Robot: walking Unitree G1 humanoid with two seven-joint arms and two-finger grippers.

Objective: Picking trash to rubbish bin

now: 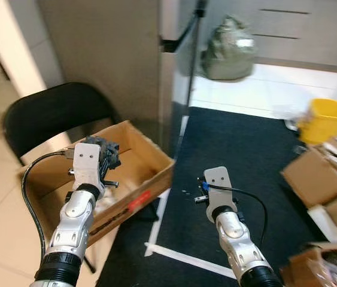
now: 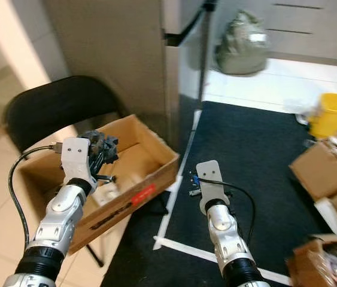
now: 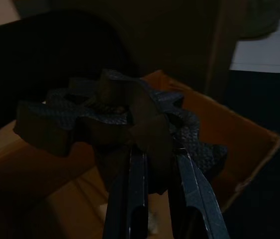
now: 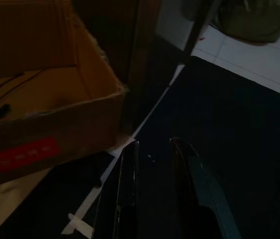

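Trash here is 1 crumpled, dark grey wad with a knobbly, mesh-like surface, pinched in the left gripper above the open cardboard box that sits on a black folding chair. It looks light and soft, likely to squash under pressure and spring back, and not fragile; its folds give plenty of purchase, so a pinch through the thick middle should hold better than one on a loose flap. A dangling edge could snag on the box wall.

In the left wrist view the 2 black fingers run up under the wad, the jaws closed on its lower middle, most of its bulk spreading above and to either side of the tips. From the head views the wad hangs over the box's far inner part, clear of the cardboard.

The right gripper hovers over the dark carpet beside the box, jaws slightly parted and holding nothing.
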